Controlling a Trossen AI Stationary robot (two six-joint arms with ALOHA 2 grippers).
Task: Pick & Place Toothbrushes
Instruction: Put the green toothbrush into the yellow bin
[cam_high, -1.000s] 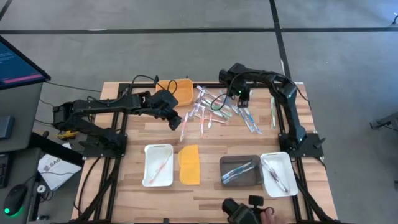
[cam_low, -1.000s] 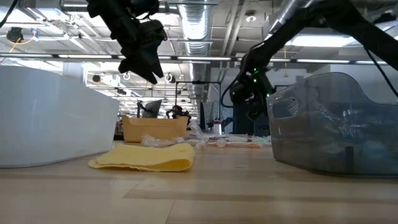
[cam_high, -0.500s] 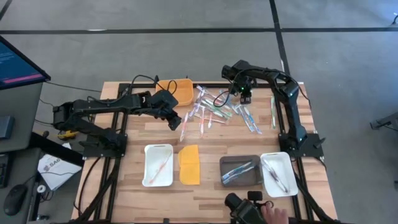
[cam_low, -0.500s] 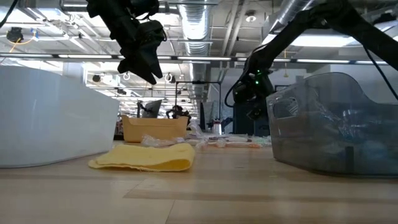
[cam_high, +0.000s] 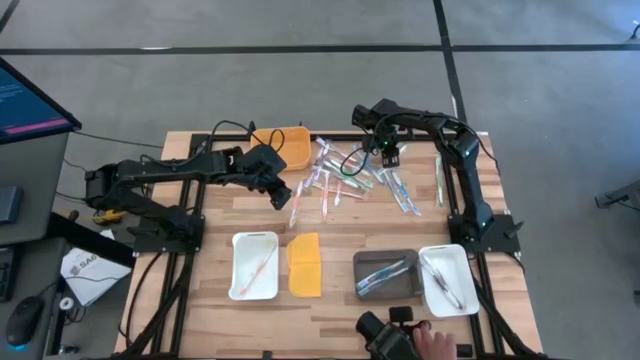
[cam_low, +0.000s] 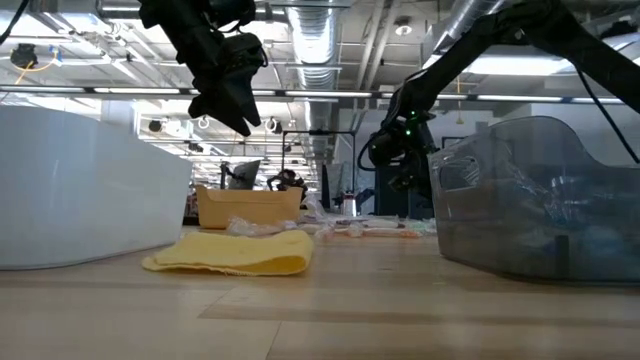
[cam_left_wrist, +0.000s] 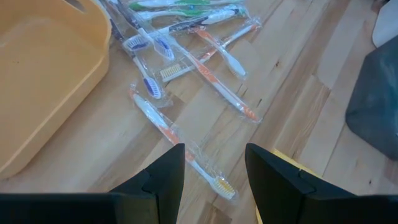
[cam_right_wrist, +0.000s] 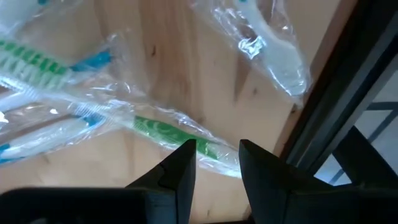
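Several wrapped toothbrushes in pink/orange, green, blue and white lie in a loose pile on the far middle of the table. One more toothbrush lies apart, to the pile's right. My left gripper hangs open above the pile's left edge. In its wrist view the left gripper stands over an orange-and-white toothbrush. My right gripper is partly open above the pile's far right part. In its wrist view the right gripper stands over a green toothbrush. The left gripper touches nothing.
An orange bin stands at the far edge, left of the pile. Along the near side sit a white tray, a folded yellow cloth, a grey tray and another white tray, all three trays holding toothbrushes. A person's hand shows at the near edge.
My right gripper has swung slightly toward the table's right edge and back again, staying partly open above the pile. The hand with a dark device at the near edge has barely moved.
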